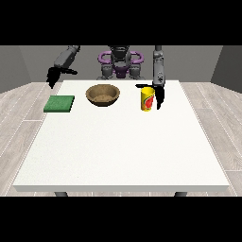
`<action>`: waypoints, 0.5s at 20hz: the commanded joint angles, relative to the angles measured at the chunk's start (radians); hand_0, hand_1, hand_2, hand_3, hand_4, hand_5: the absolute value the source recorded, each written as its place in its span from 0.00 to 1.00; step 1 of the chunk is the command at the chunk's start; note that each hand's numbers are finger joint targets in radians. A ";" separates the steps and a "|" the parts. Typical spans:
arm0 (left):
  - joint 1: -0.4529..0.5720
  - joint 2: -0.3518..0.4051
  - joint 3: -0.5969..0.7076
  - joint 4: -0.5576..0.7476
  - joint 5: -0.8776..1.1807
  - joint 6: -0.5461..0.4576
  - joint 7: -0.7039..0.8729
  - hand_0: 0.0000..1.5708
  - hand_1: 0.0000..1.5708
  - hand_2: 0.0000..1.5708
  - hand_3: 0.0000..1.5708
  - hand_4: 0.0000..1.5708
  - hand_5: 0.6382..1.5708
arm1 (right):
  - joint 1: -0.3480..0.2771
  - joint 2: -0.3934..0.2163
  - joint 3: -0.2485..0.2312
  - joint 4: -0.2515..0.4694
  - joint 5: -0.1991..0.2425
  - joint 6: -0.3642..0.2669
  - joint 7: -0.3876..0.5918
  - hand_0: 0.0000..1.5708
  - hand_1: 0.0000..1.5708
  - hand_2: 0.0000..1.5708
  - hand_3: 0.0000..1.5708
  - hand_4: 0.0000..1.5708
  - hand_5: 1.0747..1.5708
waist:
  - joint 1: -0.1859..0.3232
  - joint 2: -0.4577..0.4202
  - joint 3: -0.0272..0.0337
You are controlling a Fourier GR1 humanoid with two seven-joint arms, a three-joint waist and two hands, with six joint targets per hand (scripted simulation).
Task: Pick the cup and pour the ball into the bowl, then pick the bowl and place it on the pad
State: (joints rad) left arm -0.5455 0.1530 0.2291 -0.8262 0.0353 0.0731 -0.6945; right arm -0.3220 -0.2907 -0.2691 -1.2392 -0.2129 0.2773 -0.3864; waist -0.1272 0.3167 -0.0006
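A yellow cup [147,99] with a red mark stands upright on the white table [123,151], right of centre at the back. The ball is not visible. A brown bowl [102,94] sits to the cup's left. Near the table's left edge lies a green pad [59,103]. The hand at the view's right [159,96] hangs right beside the cup, fingers pointing down and thumb reaching out behind the cup's rim; whether it touches the cup I cannot tell. The hand at the view's left [52,77] hovers above the table's back left corner, fingers relaxed and holding nothing.
The robot's torso [120,61] stands behind the table's far edge. Wooden floor surrounds the table.
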 commanded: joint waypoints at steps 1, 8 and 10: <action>0.013 0.038 -0.011 0.040 -0.088 0.117 -0.045 0.79 0.79 1.00 1.00 0.30 0.86 | 0.007 0.001 -0.011 0.015 -0.024 0.031 -0.031 0.00 0.00 0.00 0.00 0.00 0.98 | -0.026 0.005 0.0008; -0.028 0.006 -0.033 0.117 -0.220 0.394 -0.053 0.85 0.85 1.00 1.00 0.55 0.93 | -0.050 -0.097 -0.060 0.031 -0.072 0.101 -0.001 0.00 0.00 0.00 0.00 0.00 0.97 | -0.099 0.054 0.0005; -0.046 0.005 -0.017 0.135 -0.214 0.416 -0.093 0.85 0.85 1.00 1.00 0.56 0.93 | -0.047 -0.117 -0.072 0.039 -0.066 0.103 -0.014 0.00 0.00 0.00 0.00 0.00 0.97 | -0.090 0.076 0.0002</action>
State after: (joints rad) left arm -0.5773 0.1826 0.2126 -0.7569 -0.1466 0.4080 -0.7627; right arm -0.3626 -0.3726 -0.3181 -1.2111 -0.2693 0.3627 -0.3928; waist -0.2041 0.3641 0.0050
